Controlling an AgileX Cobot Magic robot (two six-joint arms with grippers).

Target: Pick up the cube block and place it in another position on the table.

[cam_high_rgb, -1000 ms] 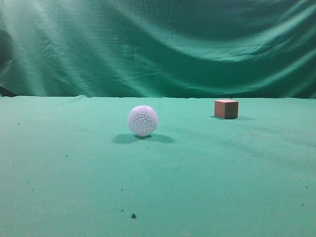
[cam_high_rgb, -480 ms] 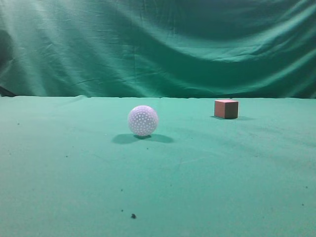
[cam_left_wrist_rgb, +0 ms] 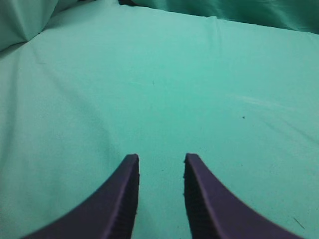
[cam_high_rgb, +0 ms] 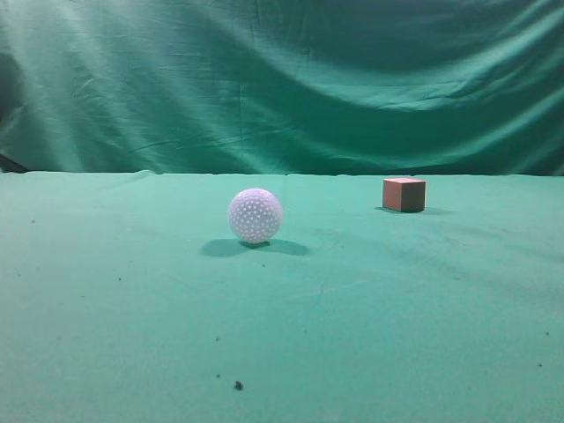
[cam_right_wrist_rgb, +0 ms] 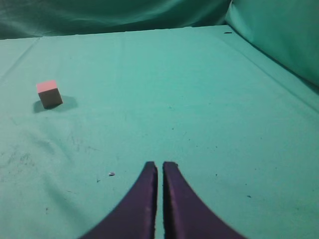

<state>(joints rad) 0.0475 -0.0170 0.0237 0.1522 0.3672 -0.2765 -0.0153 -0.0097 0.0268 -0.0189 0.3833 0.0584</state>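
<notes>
Neither arm shows in the exterior view; each claw appears only in its own wrist view, and only as two dark purple fingers cut off by the lower edge. The left claw (cam_left_wrist_rgb: 160, 162) hangs over bare green cloth with its fingers spread, a clear gap between the tips and nothing in it. The right claw (cam_right_wrist_rgb: 160, 167) has its fingers pressed almost together, only a thin slit between them, pinching nothing.

One cube block (cam_high_rgb: 404, 194) rests on the counter (cam_high_rgb: 370, 317), toward the back right in the exterior view and near the draped green curtain (cam_high_rgb: 282, 79). In the right wrist view it sits well apart from the claw, up and to the left, pink top lit, sides dark.

One pale lilac ball with white dots stands near the middle of the counter, well apart from the cube. A few dark specks dot the cloth, the largest (cam_high_rgb: 238, 385) near the front edge; what they are cannot be made out.
</notes>
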